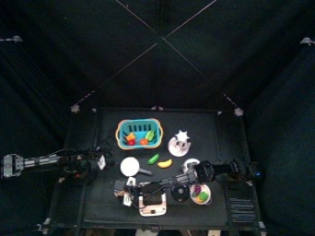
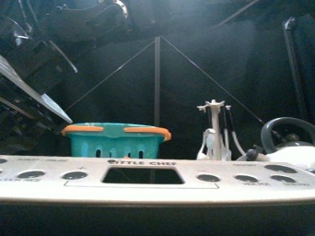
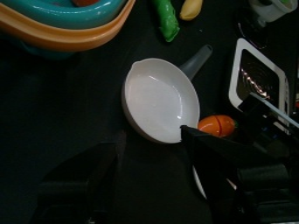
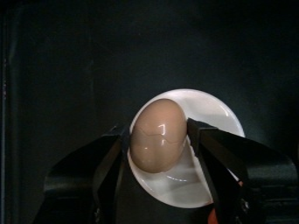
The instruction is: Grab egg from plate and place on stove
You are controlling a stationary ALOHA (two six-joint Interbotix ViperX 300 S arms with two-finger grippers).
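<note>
Your right pincer (image 4: 163, 153) stands wide around the egg (image 4: 160, 133) on the plate (image 4: 216, 114), ready to close.

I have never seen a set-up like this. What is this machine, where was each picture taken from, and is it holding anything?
This is a robot with two black arms at a small table inside black curtains. One picture looks straight down from above, one looks level across the table from its front edge, and each of the other two comes from a camera on an arm's wrist.

On the table are a teal basket, a white toy stove, which lies right in front of the front camera, and some toy food.

The right wrist view shows the right gripper with its two jaws open on either side of a brown egg that lies on a white plate. It is not gripped yet.

The left arm rests at the table's left side.
</note>
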